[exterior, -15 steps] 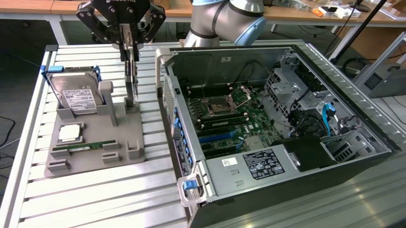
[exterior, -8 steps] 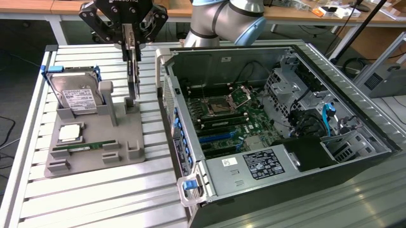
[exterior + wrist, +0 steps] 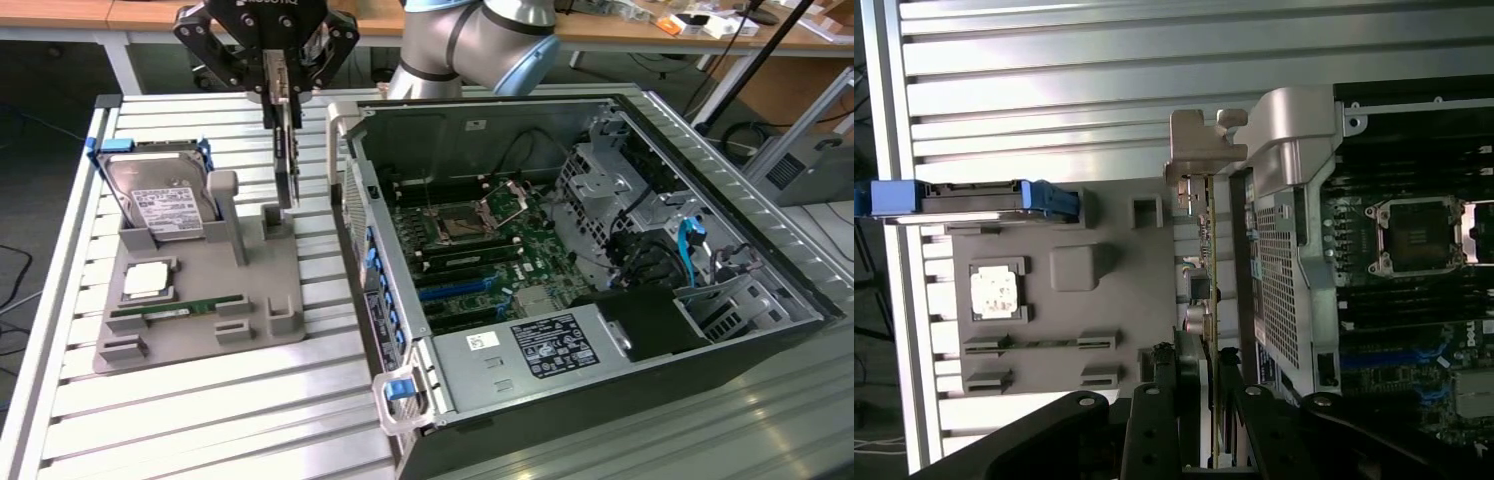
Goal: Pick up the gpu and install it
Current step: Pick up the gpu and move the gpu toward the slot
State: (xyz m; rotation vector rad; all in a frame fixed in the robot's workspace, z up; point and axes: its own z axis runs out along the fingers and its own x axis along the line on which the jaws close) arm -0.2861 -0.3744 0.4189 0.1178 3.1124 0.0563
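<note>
Just right of the hard drive (image 3: 158, 200) on the grey stand (image 3: 200, 330), the gripper (image 3: 276, 88) pinches, fingers partly closed, the top edge of the gpu (image 3: 284, 150), which stands upright beside the open computer case (image 3: 467, 125); it looks a light, stiff, fragile card, best held by its bare edge.

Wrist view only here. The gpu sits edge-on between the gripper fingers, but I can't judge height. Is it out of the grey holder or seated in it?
Observer: The gripper holds the gpu upright, hanging straight down. Its lower end is right at a post of the grey holder. I can't tell whether there's a gap.
Operator: Ok. What's in the case beyond the board?
Observer: A drive cage with a blue cable beside it, to the exterior view's right of the motherboard.
</note>
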